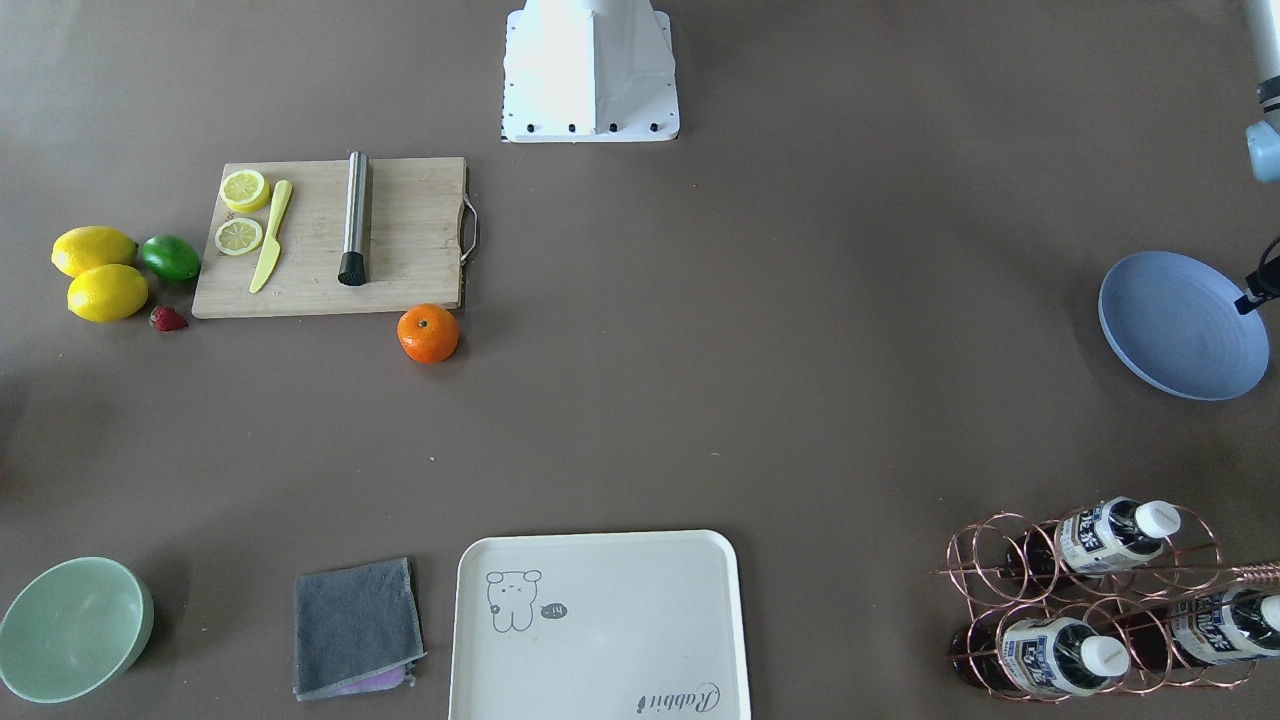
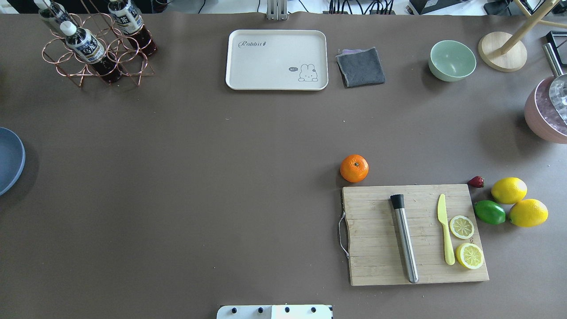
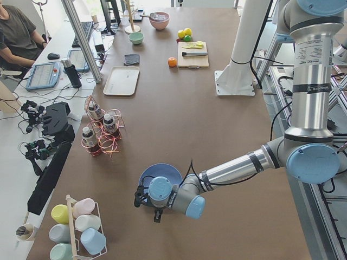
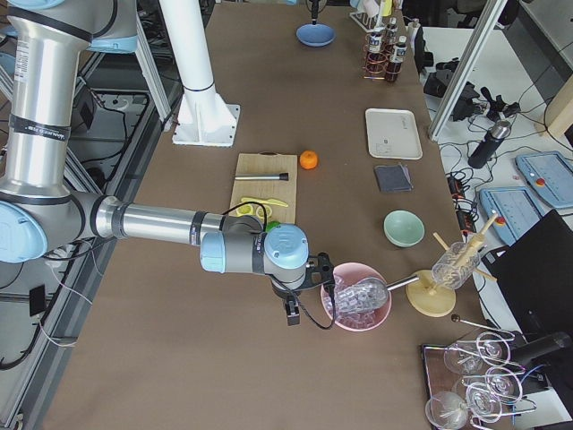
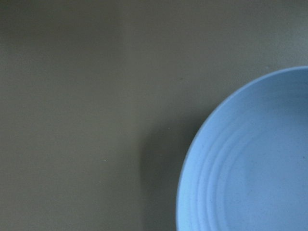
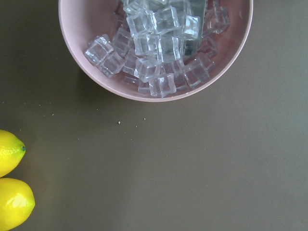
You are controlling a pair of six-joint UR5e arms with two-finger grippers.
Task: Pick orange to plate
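Note:
The orange (image 2: 354, 168) rests on the brown table just beyond the far left corner of the wooden cutting board (image 2: 414, 235), and it also shows in the front view (image 1: 428, 334). The light blue plate (image 1: 1183, 325) lies empty at the table's left end, cut by the overhead view's edge (image 2: 9, 159). My left gripper (image 3: 141, 197) hovers at the plate's (image 3: 160, 176) rim; it is open. Its wrist view shows only the plate (image 5: 250, 159) and table. My right gripper (image 4: 292, 311) hangs by the pink ice bowl (image 4: 356, 300), open.
On the board lie a steel muddler (image 2: 404, 237), a yellow knife and two lemon slices. Two lemons (image 2: 518, 201), a lime (image 2: 489, 212) and a strawberry sit right of it. A cream tray (image 2: 277, 60), grey cloth (image 2: 361, 66), green bowl (image 2: 452, 60) and bottle rack (image 2: 95, 44) line the far edge.

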